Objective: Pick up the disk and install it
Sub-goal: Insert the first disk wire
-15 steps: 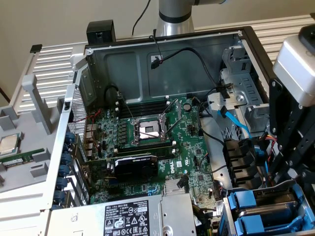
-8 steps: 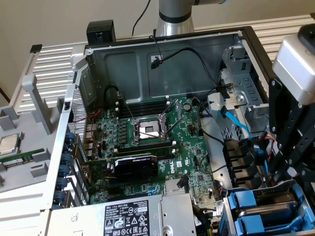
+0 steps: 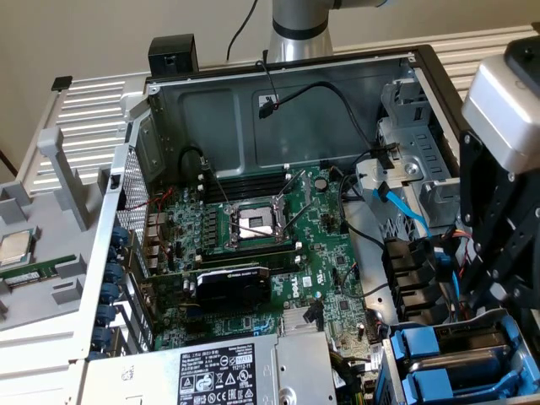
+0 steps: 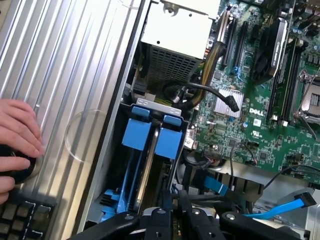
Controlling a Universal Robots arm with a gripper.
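Gripper (image 4: 178,222) is hanging right over two blue carriers (image 4: 137,134) in the bay. Jaws, honestly can't tell.

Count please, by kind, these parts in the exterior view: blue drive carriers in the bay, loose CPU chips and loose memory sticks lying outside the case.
Blue drive carriers: 2
Loose CPU chips: 1
Loose memory sticks: 1
Total: 4
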